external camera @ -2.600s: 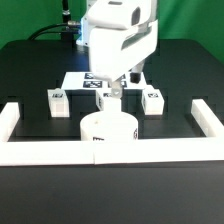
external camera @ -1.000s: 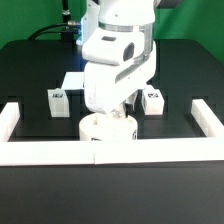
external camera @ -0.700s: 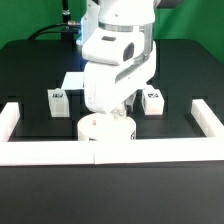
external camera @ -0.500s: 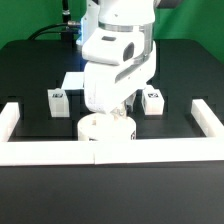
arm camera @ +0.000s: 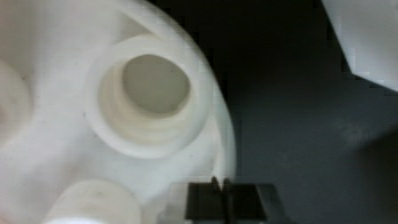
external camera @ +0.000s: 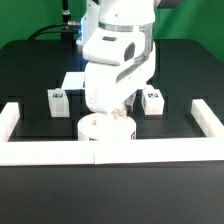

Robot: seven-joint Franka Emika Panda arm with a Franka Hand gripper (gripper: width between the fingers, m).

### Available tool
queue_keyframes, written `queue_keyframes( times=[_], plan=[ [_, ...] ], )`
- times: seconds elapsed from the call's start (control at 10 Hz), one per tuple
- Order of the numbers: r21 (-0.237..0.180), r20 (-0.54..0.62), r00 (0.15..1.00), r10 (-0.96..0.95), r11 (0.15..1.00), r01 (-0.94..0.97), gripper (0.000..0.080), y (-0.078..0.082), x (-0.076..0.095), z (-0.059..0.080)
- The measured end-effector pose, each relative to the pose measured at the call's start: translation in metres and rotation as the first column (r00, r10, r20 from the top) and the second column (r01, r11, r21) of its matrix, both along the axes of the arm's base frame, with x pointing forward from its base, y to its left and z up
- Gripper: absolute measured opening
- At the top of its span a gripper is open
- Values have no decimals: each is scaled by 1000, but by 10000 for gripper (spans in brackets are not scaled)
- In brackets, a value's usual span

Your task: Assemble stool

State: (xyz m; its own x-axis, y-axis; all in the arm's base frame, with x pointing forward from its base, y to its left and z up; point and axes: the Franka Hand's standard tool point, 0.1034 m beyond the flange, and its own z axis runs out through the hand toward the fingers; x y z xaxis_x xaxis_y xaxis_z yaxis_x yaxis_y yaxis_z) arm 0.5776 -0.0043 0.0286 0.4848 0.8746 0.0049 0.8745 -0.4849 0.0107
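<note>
white seat [arm camera: 50,135] just beside the gripper [arm camera: 215,198] — jaws closed to a seam.

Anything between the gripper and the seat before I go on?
Nothing visible does. The gripper hangs close over the round seat, whose socket shows unblocked in the wrist view. One leg block lies clear of it on the exterior view's left, another leg block on its right.
</note>
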Motion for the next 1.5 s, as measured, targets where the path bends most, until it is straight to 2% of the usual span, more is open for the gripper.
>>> queue_keyframes(
  times=[0.5,0.9,1.0,1.1,1.2,1.3,1.4,1.5],
  plan=[
    [4,-3,1000,7,1000,-7,1,7,0,1],
    [28,9,1000,-7,1000,7,1,39,12,-1],
    [30,10,1000,-18,999,17,1,44,13,-1],
    [29,9,1000,-15,999,15,1,41,12,-1],
    [29,9,1000,-17,999,17,114,41,12,-1],
    [28,9,1000,-27,999,27,114,40,13,1],
    [23,3,998,-58,998,57,327,38,13,11],
    [19,2,998,-63,998,63,327,30,15,18]
  ],
)
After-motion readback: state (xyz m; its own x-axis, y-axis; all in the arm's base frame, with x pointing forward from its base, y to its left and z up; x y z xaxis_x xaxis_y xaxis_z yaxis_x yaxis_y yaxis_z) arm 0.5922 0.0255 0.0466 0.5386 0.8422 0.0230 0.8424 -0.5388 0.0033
